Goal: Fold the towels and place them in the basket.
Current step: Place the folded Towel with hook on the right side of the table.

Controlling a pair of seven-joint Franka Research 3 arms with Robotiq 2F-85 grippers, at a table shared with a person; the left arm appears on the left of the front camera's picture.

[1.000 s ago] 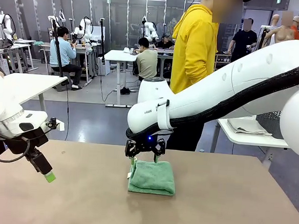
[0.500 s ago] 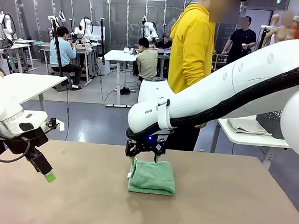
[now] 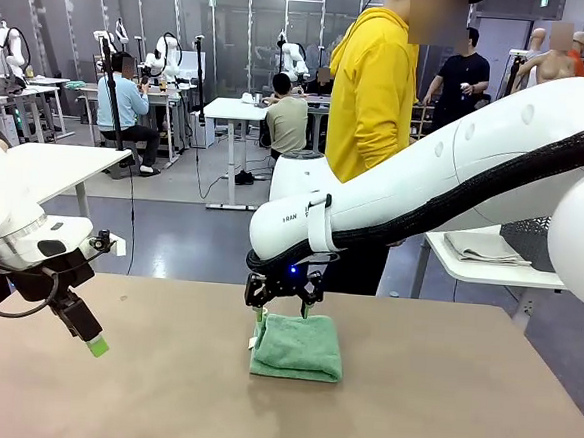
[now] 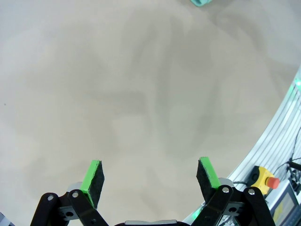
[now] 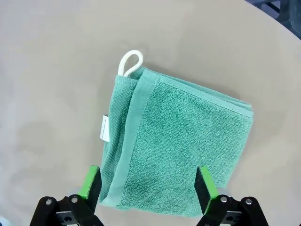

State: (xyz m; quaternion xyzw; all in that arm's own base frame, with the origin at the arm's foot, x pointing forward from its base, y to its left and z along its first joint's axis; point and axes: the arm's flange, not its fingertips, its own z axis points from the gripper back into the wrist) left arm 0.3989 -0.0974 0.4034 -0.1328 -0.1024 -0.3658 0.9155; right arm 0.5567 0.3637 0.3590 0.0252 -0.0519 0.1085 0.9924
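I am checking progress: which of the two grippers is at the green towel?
The right gripper, open above the far edge of the green towel; the left gripper hangs open over the table, well aside.

We look from the front camera on the robot's side, across the table (image 3: 439, 410), toward a person (image 3: 376, 95) standing at the far side. It sits far enough back to see both arms. Our left wrist camera looks down past the left gripper (image 4: 150, 175) at bare table, from a bit above it. Our right wrist camera looks straight down past the right gripper (image 5: 149, 184), close over the green towel (image 5: 178, 141). The front and right wrist views share that towel. All three share the table top.
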